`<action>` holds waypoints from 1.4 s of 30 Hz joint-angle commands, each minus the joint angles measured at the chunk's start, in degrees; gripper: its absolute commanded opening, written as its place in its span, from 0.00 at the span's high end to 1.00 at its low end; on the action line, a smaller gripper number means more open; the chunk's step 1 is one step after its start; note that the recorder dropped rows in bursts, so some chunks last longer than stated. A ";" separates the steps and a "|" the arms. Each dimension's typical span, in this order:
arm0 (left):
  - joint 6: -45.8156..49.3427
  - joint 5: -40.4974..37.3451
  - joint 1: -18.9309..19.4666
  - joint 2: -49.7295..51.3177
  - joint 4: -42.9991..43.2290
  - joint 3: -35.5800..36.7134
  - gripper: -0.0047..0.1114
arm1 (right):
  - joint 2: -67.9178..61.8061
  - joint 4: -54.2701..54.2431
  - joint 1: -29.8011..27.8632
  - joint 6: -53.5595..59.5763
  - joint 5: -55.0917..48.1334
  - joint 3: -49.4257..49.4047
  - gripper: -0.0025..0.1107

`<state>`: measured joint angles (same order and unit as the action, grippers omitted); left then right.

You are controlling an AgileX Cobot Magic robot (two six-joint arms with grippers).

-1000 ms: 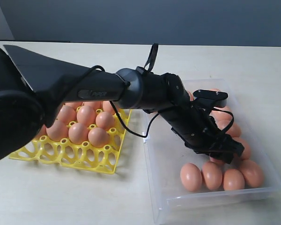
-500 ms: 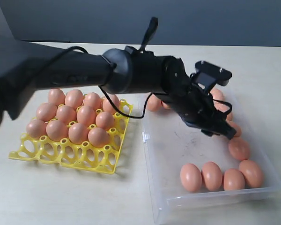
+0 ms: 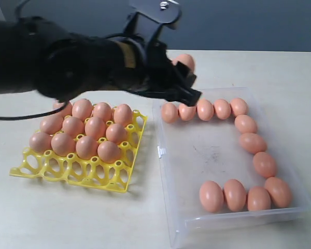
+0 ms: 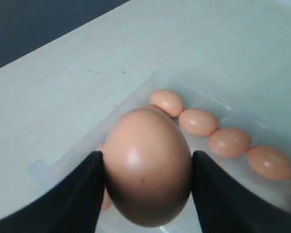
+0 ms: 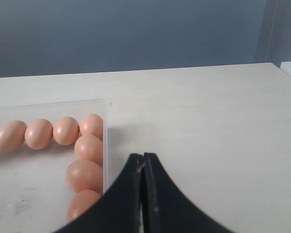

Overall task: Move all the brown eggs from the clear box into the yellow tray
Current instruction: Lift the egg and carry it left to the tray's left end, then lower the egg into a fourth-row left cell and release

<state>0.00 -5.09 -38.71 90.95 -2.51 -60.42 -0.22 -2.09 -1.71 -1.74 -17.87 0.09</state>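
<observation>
Fingers (image 4: 82, 194) of the left claw (image 4: 148, 162) are clamping one egg (image 3: 185, 61), smooth and orange-brown, the arm (image 3: 67, 67) reaching high over the clear box's (image 3: 168, 207) far-left corner toward the tabletop's (image 3: 269, 67) far edge; other brown eggs (image 3: 233, 194) are lining the box walls; more are sitting in the yellow tray (image 3: 67, 174); right claw (image 5: 143, 165) is hanging pinched closed.
</observation>
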 commanded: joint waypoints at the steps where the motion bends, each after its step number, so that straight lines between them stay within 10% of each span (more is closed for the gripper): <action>1: -1.22 3.90 4.73 -11.34 1.29 12.14 0.96 | 0.22 0.04 0.01 0.26 0.38 -0.09 0.98; 9: -1.32 12.93 18.02 -21.33 -0.82 32.35 0.96 | 0.22 0.04 0.01 0.26 0.38 -0.09 0.98; 21: 10.44 40.53 19.36 -24.65 -17.73 56.14 0.96 | 0.22 0.04 0.01 0.26 0.38 -0.09 0.98; 25: 14.19 45.90 19.36 -24.65 -30.72 58.95 0.96 | 0.22 0.04 0.01 0.26 0.38 -0.09 0.98; 42: 8.53 46.41 19.36 -11.76 -22.11 58.09 0.96 | 0.22 0.04 0.01 0.26 0.38 -0.09 0.98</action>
<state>9.07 39.36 -19.52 77.81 -25.12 -2.03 -0.22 -2.09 -1.71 -1.74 -17.87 0.09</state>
